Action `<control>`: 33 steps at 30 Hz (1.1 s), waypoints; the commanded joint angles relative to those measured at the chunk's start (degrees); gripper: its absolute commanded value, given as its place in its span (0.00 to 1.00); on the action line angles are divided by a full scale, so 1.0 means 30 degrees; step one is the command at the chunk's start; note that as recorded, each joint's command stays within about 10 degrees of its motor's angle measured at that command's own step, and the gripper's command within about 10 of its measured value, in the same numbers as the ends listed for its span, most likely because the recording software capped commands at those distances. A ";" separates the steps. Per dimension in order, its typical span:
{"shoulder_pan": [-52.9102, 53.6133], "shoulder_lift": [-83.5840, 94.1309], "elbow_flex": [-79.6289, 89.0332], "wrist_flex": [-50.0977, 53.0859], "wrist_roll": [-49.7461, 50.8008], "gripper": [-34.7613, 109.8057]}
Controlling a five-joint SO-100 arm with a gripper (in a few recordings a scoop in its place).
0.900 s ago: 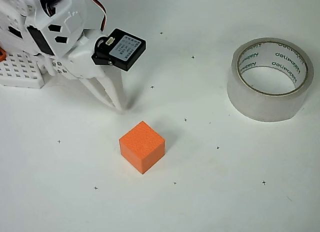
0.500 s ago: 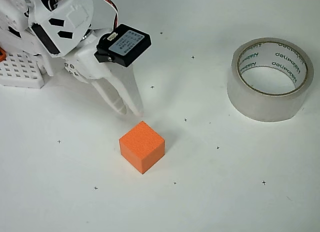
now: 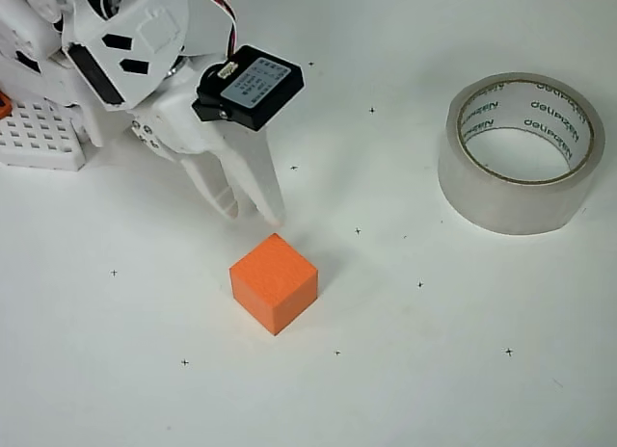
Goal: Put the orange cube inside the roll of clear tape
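Overhead view. One orange cube (image 3: 274,282) on white table (image 3: 434,370), front of centre, free-standing. Looks light, matte, slightly soft; judge easy pinch across two opposite side faces. One gripper (image 3: 253,214) just behind cube, not touching, fingers slightly parted, holding nothing. One roll of clear tape (image 3: 522,150) far right, lying flat, hole up, well apart.

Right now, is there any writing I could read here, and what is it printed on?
Dark green lettering repeats around the inner core of the roll of clear tape; it shows upside down and too blurred to read with confidence.
Grey label on the black motor by the gripper: print too small to read.
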 commanded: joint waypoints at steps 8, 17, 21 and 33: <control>0.0439 -0.3135 -0.3779 -0.0527 -0.0908 0.54; 0.0703 -0.5889 -0.5684 -0.0615 -0.1553 0.56; 0.0908 -0.6797 -0.6328 -0.0967 -0.1729 0.56; 0.1260 -1.2275 -1.0020 -0.0996 -0.2373 0.56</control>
